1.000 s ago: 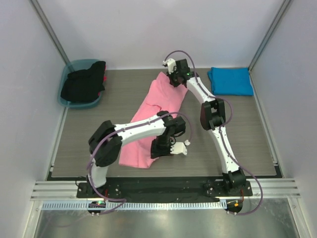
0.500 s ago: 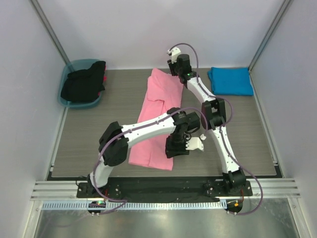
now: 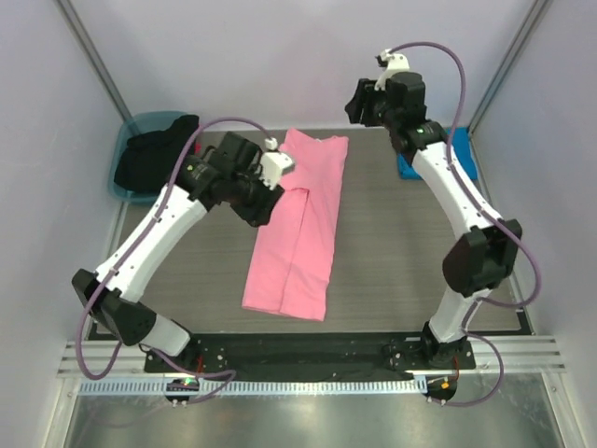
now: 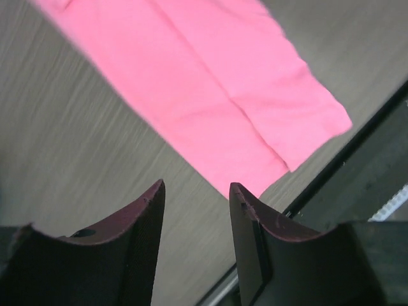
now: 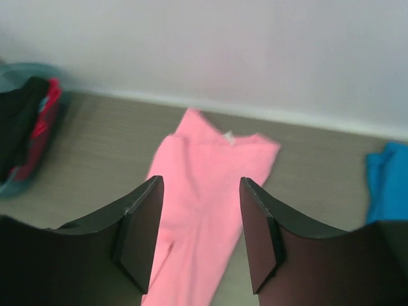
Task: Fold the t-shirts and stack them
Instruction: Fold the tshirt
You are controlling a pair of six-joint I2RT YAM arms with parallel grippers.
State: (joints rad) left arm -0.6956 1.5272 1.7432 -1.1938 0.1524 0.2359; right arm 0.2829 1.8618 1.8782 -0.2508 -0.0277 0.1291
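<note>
Now left gripper (image 4: 196,188) & right gripper (image 5: 199,182) hover, fingers parted, empty. Mid-table the pink t-shirt (image 3: 300,224) is a long strip, collar at 12 o'clock; blue t-shirt (image 5: 389,182) at 2. Best approach, I'd say: pinch both hem corners at 6, carry evenly to collar.

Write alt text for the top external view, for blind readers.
A pink t-shirt, folded into a long strip, lies flat mid-table between the left arm and right arm. A blue t-shirt lies back right, a teal tub of dark clothes back left.
</note>
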